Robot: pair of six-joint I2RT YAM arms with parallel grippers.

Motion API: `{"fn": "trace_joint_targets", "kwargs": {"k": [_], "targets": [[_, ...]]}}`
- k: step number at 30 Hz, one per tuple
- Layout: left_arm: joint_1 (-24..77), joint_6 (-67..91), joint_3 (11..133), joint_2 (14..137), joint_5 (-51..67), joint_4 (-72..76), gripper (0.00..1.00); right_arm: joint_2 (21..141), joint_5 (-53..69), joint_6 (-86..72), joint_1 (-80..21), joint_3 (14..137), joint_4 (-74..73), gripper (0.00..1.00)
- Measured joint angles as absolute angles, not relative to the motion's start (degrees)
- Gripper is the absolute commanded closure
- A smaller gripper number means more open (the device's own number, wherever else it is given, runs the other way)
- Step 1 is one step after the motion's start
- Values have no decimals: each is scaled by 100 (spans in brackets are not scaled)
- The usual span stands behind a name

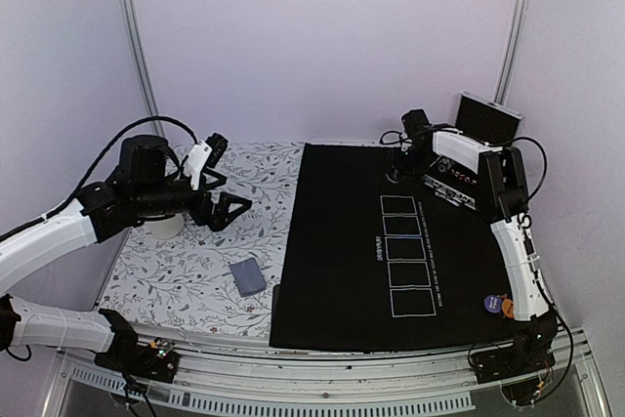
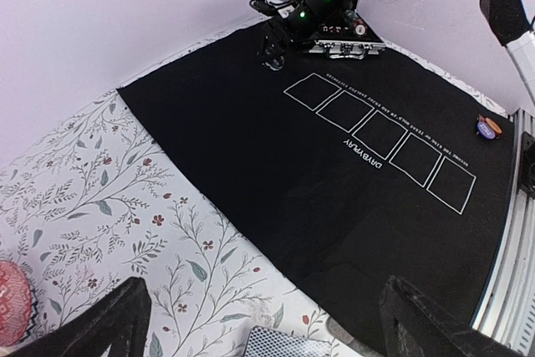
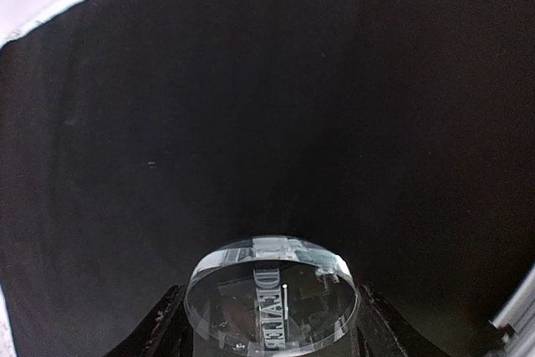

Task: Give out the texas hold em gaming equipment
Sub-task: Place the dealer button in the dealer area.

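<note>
- The right gripper (image 1: 397, 165) was seen reaching to the far edge of the black mat (image 1: 332, 271), just left of the case, with its two fingers pinched on the rim of a clear dealer button (image 3: 272, 290).
- The button was held flat and face up, its lettering readable from the wrist camera. This suits a disc that is meant to be laid down level rather than dropped on edge.
- Whether the button was touching the mat or just above it could not be told, as only dark cloth was visible beneath it.
- The left gripper (image 1: 232, 214) was held above the flowered tablecloth (image 1: 176, 280) with its fingers spread wide and nothing between them.
- It was angled down toward the deck of cards (image 1: 248, 276), which was judged to be the next item for that arm.
- The deck lay face down on the tablecloth, just beside the mat's left edge and apart from the left fingers. It sat on the left arm's side, presumably for easy reach.
- Five card outlines (image 1: 405, 256), all unfilled, were printed in a row down the middle of the mat.
- The orange and purple button discs (image 1: 499, 305) rested together at the mat's near right corner, close to the right arm's base.
- The case (image 1: 486, 119) stood open at the far right with its lid upright. Its contents were too small to make out.
- The step in hand was judged to be the placing of the dealer button. With no cards dealt, much of the distribution appeared not yet done.
</note>
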State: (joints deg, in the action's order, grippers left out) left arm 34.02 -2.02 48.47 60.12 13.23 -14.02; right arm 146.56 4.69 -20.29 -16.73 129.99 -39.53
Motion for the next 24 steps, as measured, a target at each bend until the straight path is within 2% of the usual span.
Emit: {"fn": "trace_joint_targets", "kwargs": {"k": [2, 5, 9, 11, 13, 20, 24], "targets": [[3402, -202, 4834, 6012, 1323, -1400, 2, 14800, 392, -2053, -1688, 13006, -3868, 69], [3402, -202, 4810, 6012, 1326, -1404, 2, 14844, 311, -2097, -1706, 13082, -3811, 63], [3402, -204, 4803, 6012, 1326, -1400, 2, 14910, 292, -2145, -1721, 13139, -3736, 45], [3402, -204, 4803, 6012, 1326, -1402, 2, 14934, 292, -2165, -1726, 13176, -3721, 31], [3402, -204, 4803, 6012, 1326, -1400, 2, 14934, 287, -2163, -1741, 13179, -3723, 3], [3402, -204, 4799, 6012, 1382, -1400, 2, 14785, 360, -1968, -1883, 13185, -3813, 2], [3402, -204, 4790, 6010, 1422, -1396, 2, 14112, 331, -1747, -1992, 12975, -4082, 1]]}}
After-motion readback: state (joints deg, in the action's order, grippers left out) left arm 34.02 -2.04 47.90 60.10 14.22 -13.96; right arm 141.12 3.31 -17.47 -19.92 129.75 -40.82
